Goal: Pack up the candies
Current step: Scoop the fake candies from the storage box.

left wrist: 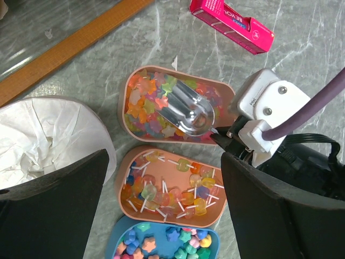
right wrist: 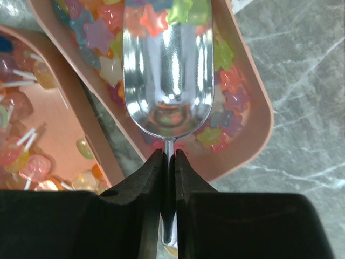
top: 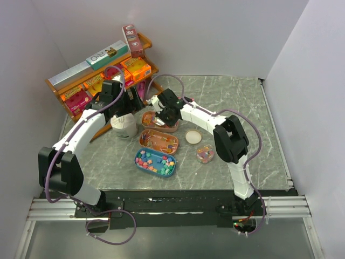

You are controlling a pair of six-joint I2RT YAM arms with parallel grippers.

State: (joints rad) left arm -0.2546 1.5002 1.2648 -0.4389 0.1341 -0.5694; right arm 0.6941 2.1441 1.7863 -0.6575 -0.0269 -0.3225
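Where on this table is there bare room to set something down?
Bare tabletop runs along the right wall, beyond the round lid and small candy cup, and across the rear right. Crowded left-centre: three candy trays, white bag, shelf, left gripper, right gripper holding the scoop.

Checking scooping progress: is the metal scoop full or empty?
Mostly empty: the shiny metal scoop has a bare bowl, with translucent star candies only at its front lip.

Three trays, one scoop, roughly ten boxes

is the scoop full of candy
No, the scoop bowl shows bare shiny metal, with only a few star candies at its tip.
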